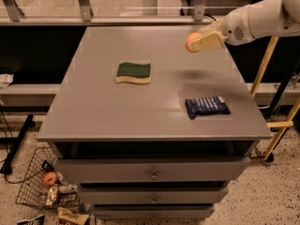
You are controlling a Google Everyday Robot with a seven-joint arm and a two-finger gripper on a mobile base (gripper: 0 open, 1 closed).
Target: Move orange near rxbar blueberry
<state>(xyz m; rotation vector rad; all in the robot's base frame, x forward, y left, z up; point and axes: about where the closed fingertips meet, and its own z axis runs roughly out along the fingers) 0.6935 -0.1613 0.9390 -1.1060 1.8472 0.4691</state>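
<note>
My gripper (196, 41) hangs above the back right part of the grey table (140, 107), reaching in from the right. It is shut on the orange (190, 41), a small round fruit that shows between the cream-coloured fingers. The rxbar blueberry (206, 106), a flat navy-blue wrapper with white lettering, lies on the table near the front right, well in front of and below the gripper. A shadow of the gripper falls on the table between the two.
A green and yellow sponge (134, 72) lies left of the table's middle. Drawers sit under the tabletop. A wire basket (35, 191) with a reddish apple (49, 178) and snack packets stands on the floor at the lower left. A yellow frame (267, 69) stands at the right.
</note>
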